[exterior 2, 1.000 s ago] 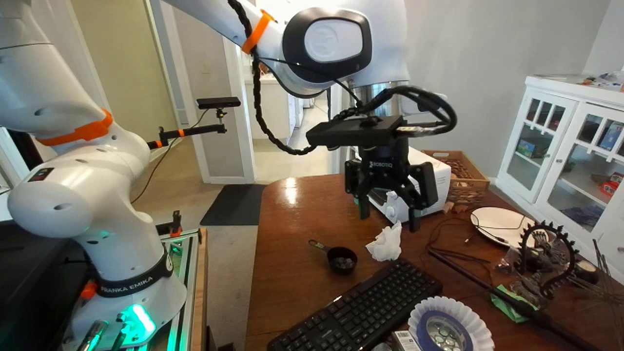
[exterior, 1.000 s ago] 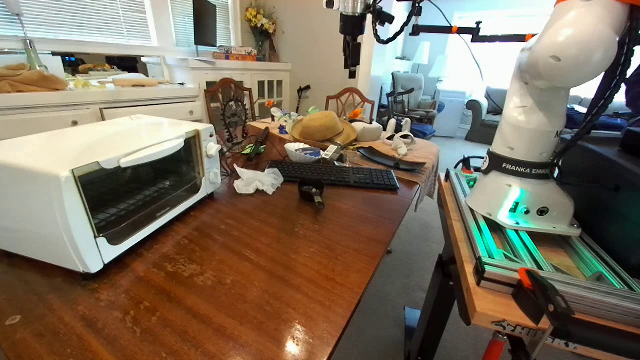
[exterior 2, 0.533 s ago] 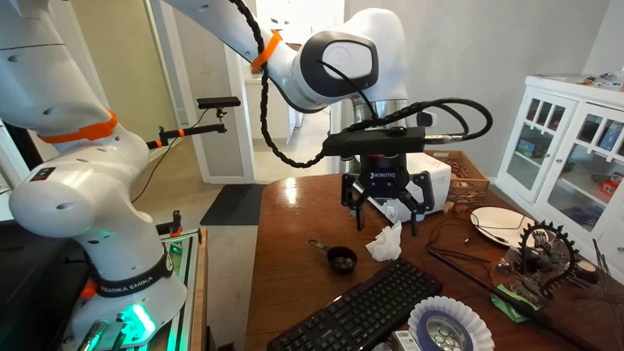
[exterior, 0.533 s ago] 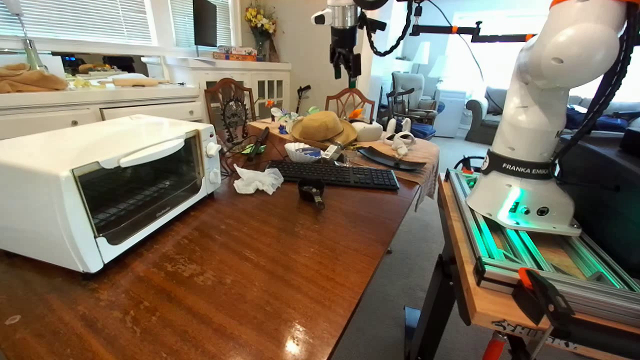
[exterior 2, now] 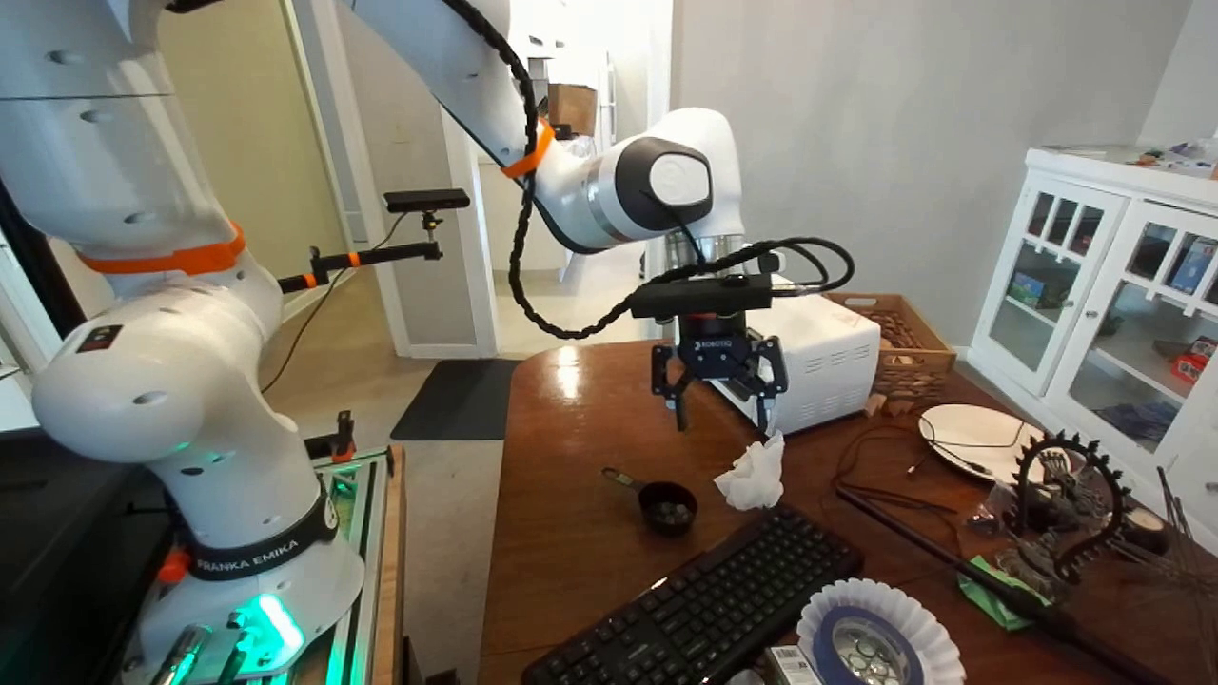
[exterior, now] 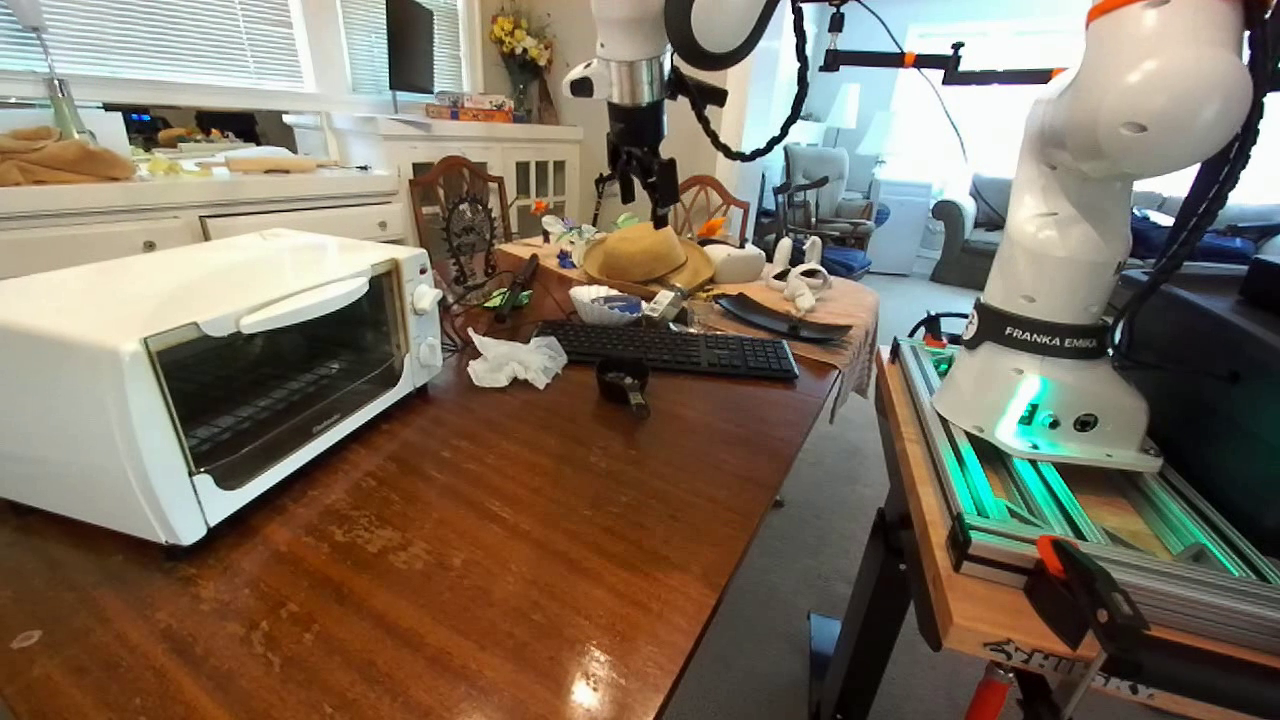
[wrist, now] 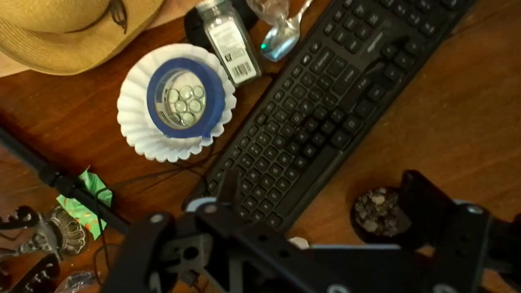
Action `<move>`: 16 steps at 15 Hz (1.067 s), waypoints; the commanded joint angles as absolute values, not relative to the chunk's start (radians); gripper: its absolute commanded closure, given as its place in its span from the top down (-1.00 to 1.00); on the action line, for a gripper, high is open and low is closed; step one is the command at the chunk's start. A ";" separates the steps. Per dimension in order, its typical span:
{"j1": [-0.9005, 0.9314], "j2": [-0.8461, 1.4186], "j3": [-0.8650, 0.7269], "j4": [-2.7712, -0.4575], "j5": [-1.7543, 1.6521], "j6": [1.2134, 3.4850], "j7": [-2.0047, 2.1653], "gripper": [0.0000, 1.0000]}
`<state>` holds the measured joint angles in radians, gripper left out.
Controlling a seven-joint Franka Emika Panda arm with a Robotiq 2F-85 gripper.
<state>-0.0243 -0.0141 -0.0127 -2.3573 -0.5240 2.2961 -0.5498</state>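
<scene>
Black cup [exterior 2: 664, 491] of pebbles [exterior 2: 670, 515] on desk [exterior 2: 566, 542], ungripped | tool [exterior 2: 722, 425] spread, empty | tissue [exterior 2: 752, 476] at cup's two o'clock in an exterior view

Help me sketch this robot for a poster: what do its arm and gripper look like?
The arm is glossy white and rounded, with orange bands and a braided black cable along it. A black collar near its foot reads FRANKA EMIKA, above a glowing green light. The gripper is black, marked ROBOTIQ, with two angular, jointed fingers; a black, bar-shaped housing sits just above it.
</scene>
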 commanded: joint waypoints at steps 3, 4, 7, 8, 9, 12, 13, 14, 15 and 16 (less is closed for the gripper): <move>0.020 0.040 0.029 -2.343 -0.515 2.316 -0.374 1.00; 0.029 0.054 0.036 -2.337 -0.515 2.316 -0.348 1.00; 0.031 0.066 0.036 -2.326 -0.514 2.315 -0.334 1.00; 0.030 0.066 0.035 -2.326 -0.514 2.316 -0.334 1.00; 0.029 0.066 0.034 -2.326 -0.514 2.315 -0.334 1.00; 0.032 0.080 0.036 -2.307 -0.536 2.318 -0.344 1.00; 0.043 0.097 0.043 -2.276 -0.566 2.293 -0.339 1.00; 0.058 0.119 0.056 -2.237 -0.591 2.266 -0.352 1.00; 0.078 0.141 0.073 -2.198 -0.616 2.235 -0.366 1.00; 0.094 0.161 0.089 -2.168 -0.629 2.217 -0.387 1.00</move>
